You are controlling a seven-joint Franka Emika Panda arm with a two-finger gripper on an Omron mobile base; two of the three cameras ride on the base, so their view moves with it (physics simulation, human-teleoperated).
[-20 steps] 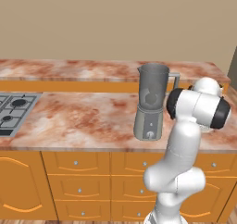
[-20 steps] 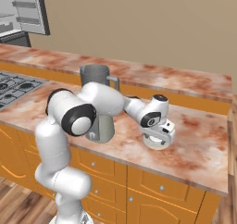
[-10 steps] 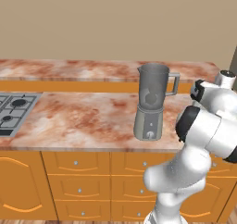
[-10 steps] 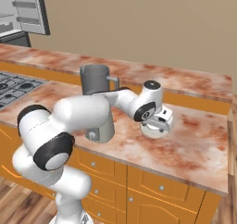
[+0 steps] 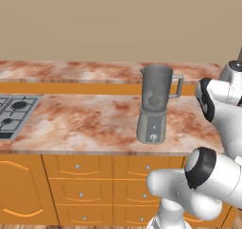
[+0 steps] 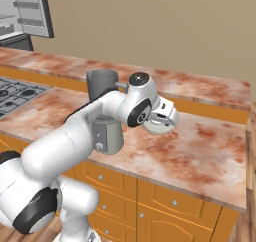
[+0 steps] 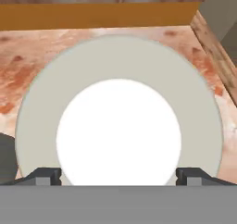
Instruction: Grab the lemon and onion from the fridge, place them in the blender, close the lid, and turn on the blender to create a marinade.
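The lid (image 7: 118, 126) is lifted off the counter (image 6: 210, 151), to the right of the blender (image 6: 105, 111), and we hold it up with the gripper (image 7: 118, 177) spread about as wide as it goes, gripping its raised centre. The fingertips (image 7: 46, 176) stand outside the raised white centre. We judge it a light, stiff, smooth disc, likely slippery, so we pinch that raised centre squarely. The tips already touch the disc.
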